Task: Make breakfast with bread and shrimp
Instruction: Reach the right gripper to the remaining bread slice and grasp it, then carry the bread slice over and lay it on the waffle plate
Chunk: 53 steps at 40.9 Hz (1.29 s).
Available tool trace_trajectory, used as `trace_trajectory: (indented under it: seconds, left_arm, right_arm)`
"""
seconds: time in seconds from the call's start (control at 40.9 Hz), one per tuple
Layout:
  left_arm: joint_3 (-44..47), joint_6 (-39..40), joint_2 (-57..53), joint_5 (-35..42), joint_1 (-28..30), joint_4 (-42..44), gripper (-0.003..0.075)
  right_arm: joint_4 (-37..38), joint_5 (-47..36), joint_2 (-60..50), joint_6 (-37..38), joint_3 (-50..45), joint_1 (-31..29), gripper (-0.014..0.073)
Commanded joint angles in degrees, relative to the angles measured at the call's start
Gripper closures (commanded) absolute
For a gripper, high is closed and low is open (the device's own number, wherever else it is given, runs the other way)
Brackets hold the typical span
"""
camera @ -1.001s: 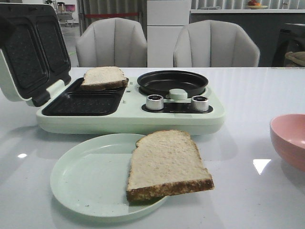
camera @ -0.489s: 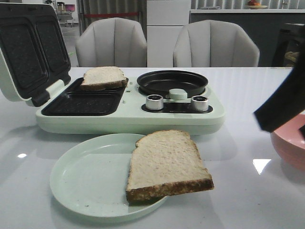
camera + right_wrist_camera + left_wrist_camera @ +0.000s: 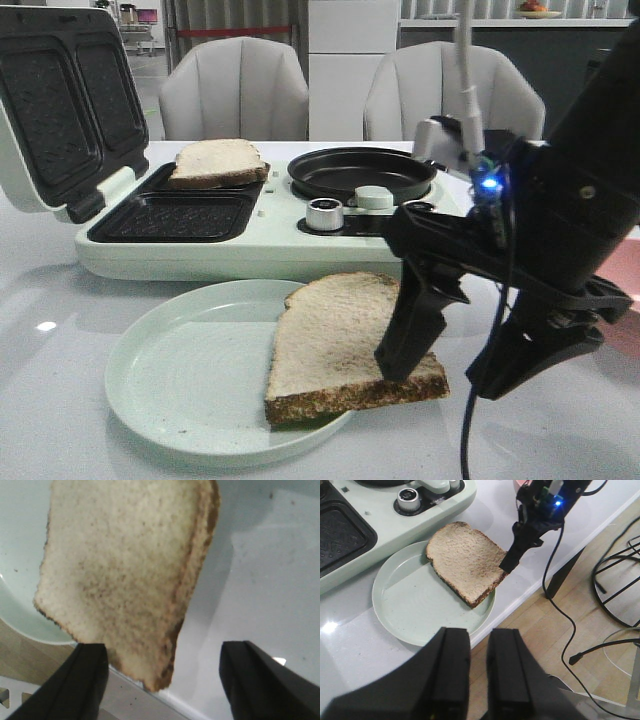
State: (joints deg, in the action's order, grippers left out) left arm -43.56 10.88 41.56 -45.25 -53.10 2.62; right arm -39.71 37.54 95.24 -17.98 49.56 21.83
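One slice of bread [image 3: 345, 340] lies on a pale green plate [image 3: 180, 370], its right corner past the rim. A second slice [image 3: 218, 160] rests in the rear tray of the breakfast maker [image 3: 270, 255]. My right gripper [image 3: 450, 372] is open at the plate slice's near right corner; one finger [image 3: 400, 350] stands over the crust. In the right wrist view that corner [image 3: 150, 670] sits between the wide-open fingers of the right gripper [image 3: 165, 647]. My left gripper [image 3: 479, 630] hovers over the table's front edge, jaws a narrow gap apart, holding nothing. No shrimp is in view.
The breakfast maker's lid [image 3: 55, 100] stands open at the left. A black round pan [image 3: 360, 172], a pale green knob [image 3: 373, 197] and a silver dial [image 3: 324, 214] sit on its right half. A pink bowl [image 3: 625, 265] is mostly hidden behind my right arm. Two chairs stand behind the table.
My right arm has swung in from the right edge of the front view and come down to the plate slice's right corner. Neither bread slice has moved.
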Motion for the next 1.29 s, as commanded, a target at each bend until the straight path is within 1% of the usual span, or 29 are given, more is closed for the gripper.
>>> trace_trajectory:
  seconds: [0.0, 0.171, 0.366, 0.415, 0.489, 0.635, 0.708, 0.83, 0.977, 1.124, 1.27]
  left_arm:
    - [-1.51, 0.13, -0.28, 4.18, -0.37, -0.14, 0.0526]
    - [-1.51, 0.13, -0.28, 4.18, -0.37, -0.14, 0.0526]
    - [-1.51, 0.13, -0.28, 4.08, -0.37, -0.14, 0.0526]
    - [-1.51, 0.13, -0.28, 4.08, -0.37, -0.14, 0.0526]
    - [-1.51, 0.13, -0.28, 4.08, -0.37, -0.14, 0.0526]
    - [-1.51, 0.13, -0.28, 4.08, -0.37, -0.14, 0.0526]
    - [-1.51, 0.13, -0.28, 4.08, -0.37, -0.14, 0.0526]
    - [-1.51, 0.13, -0.28, 4.08, -0.37, -0.14, 0.0526]
    - [-1.51, 0.13, -0.28, 4.08, -0.37, -0.14, 0.0526]
    - [-1.51, 0.13, -0.28, 4.08, -0.37, -0.14, 0.0526]
    - [-1.51, 0.13, -0.28, 4.08, -0.37, -0.14, 0.0526]
  right_arm:
    - [-1.81, 1.11, 1.17, -1.13, 4.41, -0.08, 0.0024]
    - [-1.81, 2.16, 4.77, -1.26, 8.81, -0.08, 0.0024]
    - [-1.76, 2.95, 5.56, -1.26, 10.72, -0.08, 0.0029]
    - [-1.76, 3.98, 5.63, -1.44, 11.08, -0.08, 0.0053]
    - [-1.76, 5.32, 5.63, -1.56, 11.49, -0.08, 0.0128]
    - [-1.76, 5.53, 5.63, -1.56, 11.47, -0.08, 0.0324]
    - [-1.76, 5.46, 5.63, -1.56, 11.47, -0.08, 0.0407]
    - [-1.76, 5.42, 5.63, -1.56, 11.47, -0.08, 0.0489]
    - [-1.76, 5.49, 5.5, -1.88, 11.47, -0.08, 0.0547]
    - [-1.56, 6.22, 2.63, -2.15, 11.47, -0.08, 0.0548]
    - [-1.17, 6.52, -3.35, -2.15, 11.53, -0.08, 0.0548]
